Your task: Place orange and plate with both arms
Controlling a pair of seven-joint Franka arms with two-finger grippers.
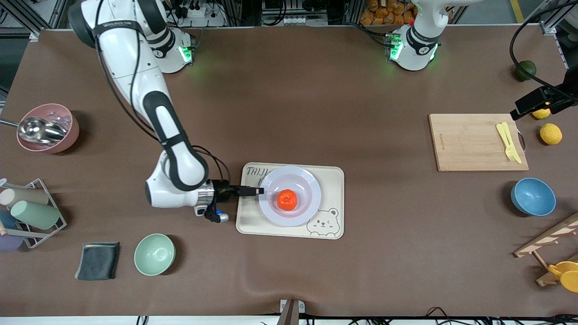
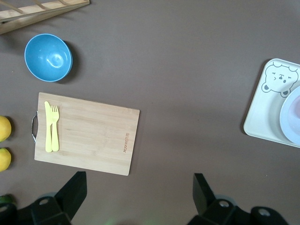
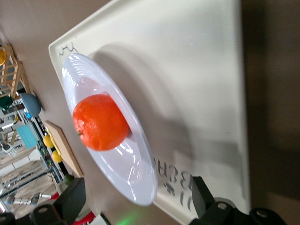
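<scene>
Front view
- Orange (image 1: 287, 200): sits in the well of the plate, roughly at its centre.
- Plate (image 1: 290, 195): lies flat on the cream bear tray (image 1: 329, 180), near the middle of the tray.
- Right gripper (image 1: 259, 191): low and slanting downward at the plate's rim on the right arm's side, its dark fingers pointing at the plate; from this angle I cannot tell whether they touch the rim.
- Left gripper (image 1: 519, 110): high in the air over the edge of the cutting board (image 1: 469, 142), at the left arm's end of the table; this arm waits.
- Yellow cutlery (image 1: 508, 141): lies on the board beside its metal handle.
- Other items: a blue bowl (image 1: 533, 196) nearer the camera than the board; a green bowl (image 1: 154, 254) and a dark cloth (image 1: 98, 260) nearer the camera than the tray, toward the right arm's end.

Left wrist view
- Left gripper (image 2: 140, 194): fingers spread wide apart, nothing between them.
- Below it: the cutting board (image 2: 86, 133) with the yellow cutlery (image 2: 51, 126), the blue bowl (image 2: 48, 57), and one end of the bear tray (image 2: 262, 117).

Right wrist view
- Right gripper (image 3: 138, 199): fingers parted, gripping nothing; the plate's rim lies between the two fingertips.
- Plate (image 3: 126, 159): resting on the bear tray (image 3: 187, 70), seen edge-on.
- Orange (image 3: 100, 122): in the plate's well, clear of both fingers.
</scene>
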